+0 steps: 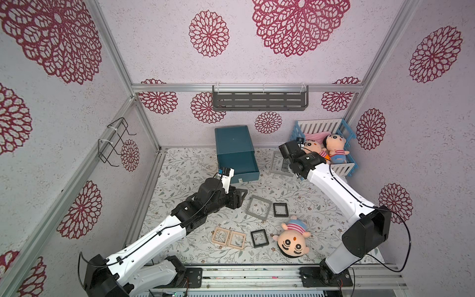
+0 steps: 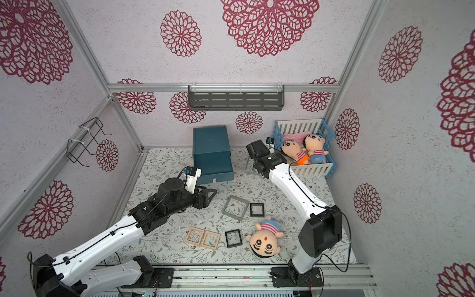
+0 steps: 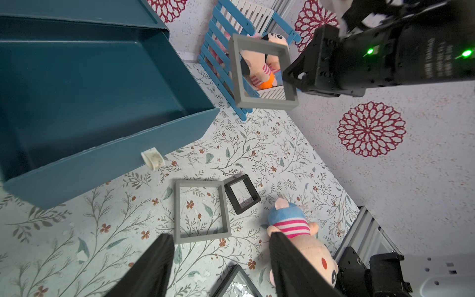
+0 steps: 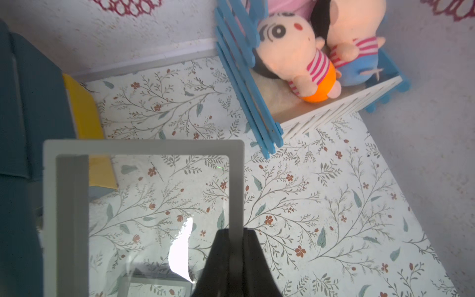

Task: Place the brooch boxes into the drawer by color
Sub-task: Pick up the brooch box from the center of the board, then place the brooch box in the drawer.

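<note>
**A:** So where are we in the sort? The teal drawer stands open in the upper middle of both top views, and it looks empty to me.

**B:** Yeah, I'd call it the carry stage for the first box. The right arm stretches from the lower right corner up to centre-right. Its wrist is just left of the doll crib. The right gripper is pinched tight on one side rail of a grey brooch box. The box is up off the table, tilted on edge, just right of the drawer and not over it.

**A:** Next move?

**B:** My guess: swing it left over the open tray, lay it flatter, and let go toward one side so the other colours get their own spot. It's only held by a thin rail and could swing, so slow seems smart.

**A:** And the left arm?

**B:** The left arm comes in from the lower left with the elbow bent. The left gripper is held high in front of the drawer, jaws partway apart and nothing between them. It's right by the second grey box, which lies flat mid-table. A black box is just beside that one. The other black box and the wood-coloured pair lie flat at lower centre, so none of them is sorted yet.
</note>
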Available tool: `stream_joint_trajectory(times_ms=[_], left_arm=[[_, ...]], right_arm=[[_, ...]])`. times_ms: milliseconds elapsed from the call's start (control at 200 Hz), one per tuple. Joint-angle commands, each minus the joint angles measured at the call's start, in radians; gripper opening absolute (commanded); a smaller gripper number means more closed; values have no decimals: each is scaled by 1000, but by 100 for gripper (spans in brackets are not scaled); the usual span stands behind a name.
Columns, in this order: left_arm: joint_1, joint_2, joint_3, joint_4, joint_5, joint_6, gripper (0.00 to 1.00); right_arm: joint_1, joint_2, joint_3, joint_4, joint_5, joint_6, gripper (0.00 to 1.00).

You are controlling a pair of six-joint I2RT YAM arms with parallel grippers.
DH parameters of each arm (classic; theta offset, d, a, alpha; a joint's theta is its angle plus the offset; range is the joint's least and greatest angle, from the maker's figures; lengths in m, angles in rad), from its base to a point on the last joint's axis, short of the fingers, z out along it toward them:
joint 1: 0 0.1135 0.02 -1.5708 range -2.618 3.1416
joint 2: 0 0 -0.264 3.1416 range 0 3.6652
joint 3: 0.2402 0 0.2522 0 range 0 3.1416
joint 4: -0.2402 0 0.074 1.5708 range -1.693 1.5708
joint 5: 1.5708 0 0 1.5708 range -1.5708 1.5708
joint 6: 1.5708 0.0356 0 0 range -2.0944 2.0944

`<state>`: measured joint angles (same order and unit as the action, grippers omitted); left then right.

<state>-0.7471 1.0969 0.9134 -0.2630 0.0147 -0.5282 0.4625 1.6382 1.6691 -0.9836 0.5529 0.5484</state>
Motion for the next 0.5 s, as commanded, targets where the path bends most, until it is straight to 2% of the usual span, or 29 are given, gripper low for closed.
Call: stream_joint_trajectory(times_ms=[0,305,495], left_arm=[[-9,-31,23,-47,-67,-12,66],[-9,-71,92,-196,-210,-22,67],[7,-88,107,-253,-220,-64,66]], right_arm=[[36,5,137,-54,18,-43,0],[139,217,545,-180,-73,-92,0],[181,391,799,-257,-155,-107,0]])
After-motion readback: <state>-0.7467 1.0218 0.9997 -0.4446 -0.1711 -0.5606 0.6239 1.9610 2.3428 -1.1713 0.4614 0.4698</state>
